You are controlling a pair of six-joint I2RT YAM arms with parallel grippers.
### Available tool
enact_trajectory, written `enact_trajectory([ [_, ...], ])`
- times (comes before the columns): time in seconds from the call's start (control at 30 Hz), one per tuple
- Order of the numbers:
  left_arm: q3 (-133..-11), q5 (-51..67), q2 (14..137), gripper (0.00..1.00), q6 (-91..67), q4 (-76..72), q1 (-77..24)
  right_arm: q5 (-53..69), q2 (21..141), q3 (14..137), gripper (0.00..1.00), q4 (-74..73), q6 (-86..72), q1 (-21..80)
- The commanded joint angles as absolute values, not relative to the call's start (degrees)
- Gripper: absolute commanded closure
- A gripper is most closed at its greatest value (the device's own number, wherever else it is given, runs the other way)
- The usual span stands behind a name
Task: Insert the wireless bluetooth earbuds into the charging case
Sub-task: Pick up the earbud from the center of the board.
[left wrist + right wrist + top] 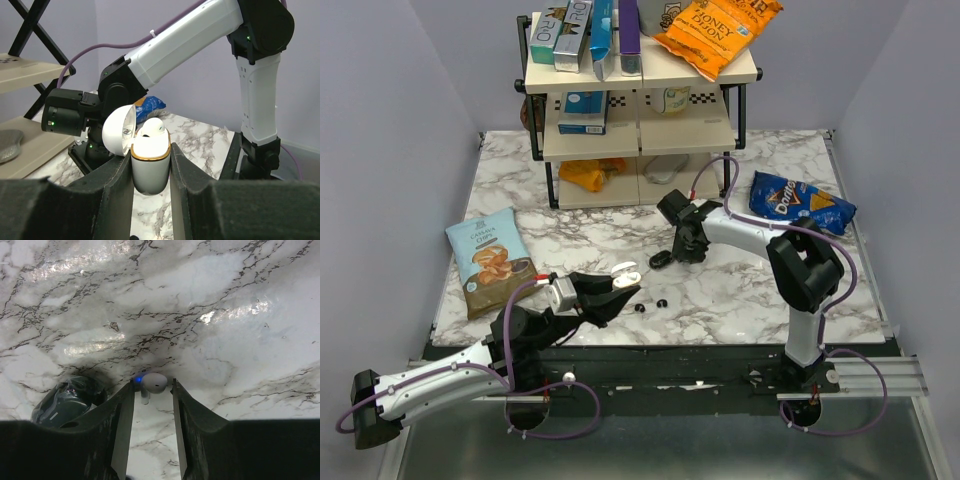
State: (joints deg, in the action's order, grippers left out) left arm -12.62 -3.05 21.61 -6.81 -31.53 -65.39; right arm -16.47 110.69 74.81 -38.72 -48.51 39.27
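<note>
Over the marble table (240,315), the left gripper (151,156) clamps the white case (149,172) upright between its fingers, its lid (119,132) swung open to the tool's left. The right gripper (153,386) stands narrow. A dark oval thing (65,402) lies just left of its left finger. One earbud (151,128) sits in the case. A second earbud (155,382) lies between the right fingertips; whether it is pinched I cannot tell.

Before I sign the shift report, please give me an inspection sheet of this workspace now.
Surface: grey-veined white marble tabletop, no damage seen.
Job's things: open white gold-rimmed charging case, one white earbud seated; second white earbud outside it.
Clutter: dark oval case, two tiny black buds, two snack bags.
Grippers: left gripper shut on the white case; right gripper around the second earbud, grip unclear.
Cables: purple cables along both arms.
Surroundings: black-framed snack shelf, grey walls.
</note>
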Motion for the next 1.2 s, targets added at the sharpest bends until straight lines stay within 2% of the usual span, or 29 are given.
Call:
enact_trajectory([
  [0.0, -13.5, -4.2, 21.5, 1.0, -6.2, -32.2, -65.7, -17.7, 116.4, 72.9, 0.55, -41.0, -47.6, 37.9],
  [0.1, -13.5, -4.2, 21.5, 1.0, -6.2, -32.1, -65.7, -17.8, 116.5, 72.9, 0.56, -40.8, -47.3, 37.6],
  [0.2, -13.5, -4.1, 21.6, 1.0, -6.3, -32.0, -65.8, -17.7, 116.9, 73.0, 0.61, -40.5, -46.8, 37.4],
  [0.33, -13.4, -4.2, 21.6, 1.0, -6.3, -32.0, -65.8, -16.8, 116.3, 71.4, 0.76, -39.0, -46.7, 37.4],
  [0.5, -13.5, -4.0, 21.9, 1.0, -6.4, -32.2, -65.8, -16.5, 115.1, 68.5, 0.84, -37.4, -46.8, 37.4],
  [0.6, -13.6, -4.0, 22.2, 1.0, -6.4, -32.2, -65.7, -16.7, 114.0, 67.2, 0.92, -36.3, -46.3, 37.4],
  [0.63, -13.5, -4.0, 22.2, 1.0, -6.4, -32.3, -65.7, -17.0, 113.0, 66.7, 0.99, -36.1, -46.1, 37.5],
  [0.83, -13.4, -4.4, 22.6, 1.0, -6.2, -32.2, -65.7, -22.1, 103.0, 60.5, 0.99, -29.4, -43.1, 39.0],
  [0.97, -13.4, -5.0, 23.8, 1.0, -5.6, -34.0, -65.7, -26.0, 88.6, 58.7, 0.99, -25.8, -38.6, 42.4],
  [1.17, -14.7, -5.7, 28.2, 1.0, -3.0, -39.8, -65.7, -28.0, 73.4, 61.3, 0.99, -23.1, -29.1, 47.1],
])
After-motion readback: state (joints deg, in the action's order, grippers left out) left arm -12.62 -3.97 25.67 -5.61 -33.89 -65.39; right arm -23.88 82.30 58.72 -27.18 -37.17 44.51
